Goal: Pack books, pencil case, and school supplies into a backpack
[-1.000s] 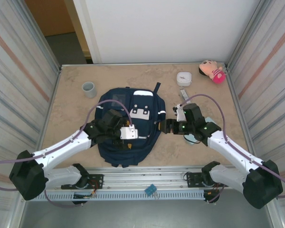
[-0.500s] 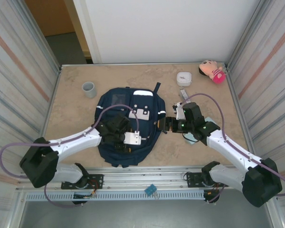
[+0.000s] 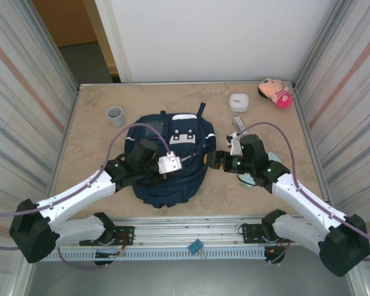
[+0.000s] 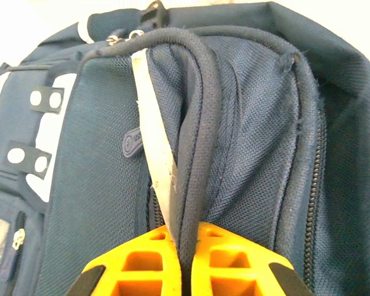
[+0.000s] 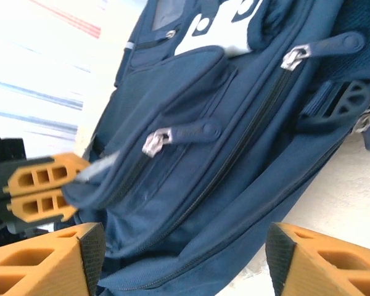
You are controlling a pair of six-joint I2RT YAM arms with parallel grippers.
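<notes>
The navy backpack [image 3: 172, 179] lies mid-table, bunched up and raised at its near part. My left gripper [image 3: 172, 163] is shut on its dark piped edge and white strip; in the left wrist view the orange fingers [image 4: 142, 259] pinch that cord, with the backpack [image 4: 246, 123] stretching away. My right gripper [image 3: 217, 161] stands open beside the bag's right side; its fingertips [image 5: 89, 246] straddle the backpack [image 5: 222, 160] without touching, and the left gripper [image 5: 71, 185] shows beyond. A pale teal pencil case [image 3: 248, 179] peeks from under the right arm. A grey-white bar [image 3: 238, 122] lies behind. The book is hidden.
A grey cup [image 3: 115, 115] stands at the back left. A white rounded box [image 3: 238, 102] and a pink plush toy [image 3: 275, 92] sit at the back right. Metal walls close in both sides of the table [image 3: 92, 148].
The left gripper has drawn back toward the far side with the backpack's edge held, bunching the bag up and shortening it. The right gripper has barely moved.
</notes>
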